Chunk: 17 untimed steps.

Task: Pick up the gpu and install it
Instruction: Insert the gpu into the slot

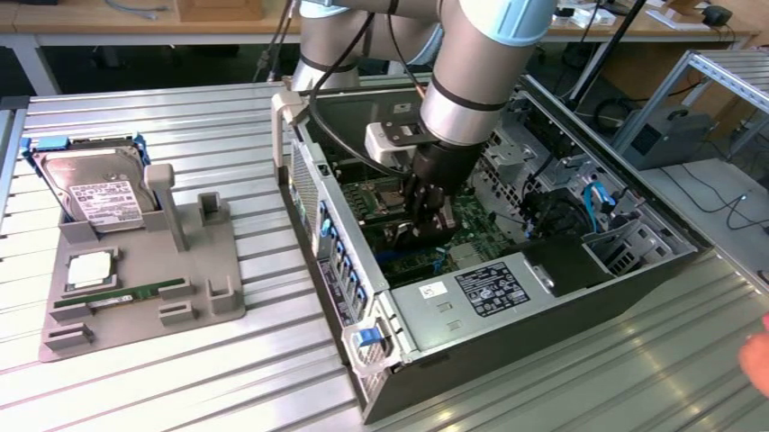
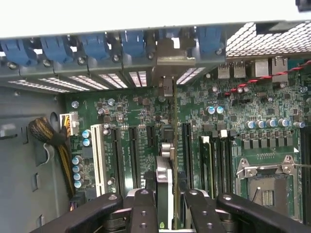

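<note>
Inside the open computer case (image 1: 360,306), my gripper (image 1: 427,223) is shut on the gpu (image 1: 420,241), a dark thin card held on edge just above the motherboard (image 1: 474,220). In the wrist view the gpu (image 2: 166,160) runs edge-on between my two black fingers (image 2: 145,211), and the gripper (image 2: 167,216) clamps it from both sides. The card lines up over a black expansion slot. Its silver bracket (image 2: 171,56) stands against the case's rear slot openings, between the blue latches (image 2: 133,43). I cannot tell whether the card's edge sits in the slot.
A grey fixture (image 1: 144,297) on the exterior view's left holds a hard drive (image 1: 96,193), a green memory stick (image 1: 121,295) and a small chip (image 1: 90,270). The CPU socket (image 2: 266,182) and a cable bundle (image 2: 51,138) flank the slots. A person's hand (image 1: 757,355) shows at the right edge.
</note>
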Each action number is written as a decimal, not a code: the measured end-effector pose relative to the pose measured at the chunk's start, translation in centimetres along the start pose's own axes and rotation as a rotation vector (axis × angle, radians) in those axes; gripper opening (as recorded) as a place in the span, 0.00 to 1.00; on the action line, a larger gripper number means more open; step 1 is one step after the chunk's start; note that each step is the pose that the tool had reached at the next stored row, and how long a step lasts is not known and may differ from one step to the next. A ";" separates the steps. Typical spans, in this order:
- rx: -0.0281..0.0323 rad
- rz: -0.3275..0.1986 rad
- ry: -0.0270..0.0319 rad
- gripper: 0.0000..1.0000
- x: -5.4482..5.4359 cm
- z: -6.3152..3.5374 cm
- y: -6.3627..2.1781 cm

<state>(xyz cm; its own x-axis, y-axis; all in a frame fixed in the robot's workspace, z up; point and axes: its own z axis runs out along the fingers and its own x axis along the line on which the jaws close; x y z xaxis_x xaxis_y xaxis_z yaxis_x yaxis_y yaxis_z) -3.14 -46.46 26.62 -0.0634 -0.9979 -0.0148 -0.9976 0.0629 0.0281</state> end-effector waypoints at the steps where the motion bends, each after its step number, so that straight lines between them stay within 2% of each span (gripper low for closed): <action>1: -0.0025 0.000 0.0003 0.27 0.0 0.04 -0.23; 3: -0.0041 0.000 0.0003 0.27 0.0 0.06 -0.39; 7: -0.0043 0.000 0.0001 0.27 0.0 0.30 -0.07; 12: -0.0095 0.000 0.0008 0.27 0.0 0.84 -0.12; 17: -0.0095 0.000 0.0006 0.27 0.0 0.86 -0.13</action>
<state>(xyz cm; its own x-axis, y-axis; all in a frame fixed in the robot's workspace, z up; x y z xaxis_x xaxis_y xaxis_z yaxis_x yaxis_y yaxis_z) -3.03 -46.42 25.76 -0.0635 -0.9979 -0.0142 -0.9973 0.0630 0.0376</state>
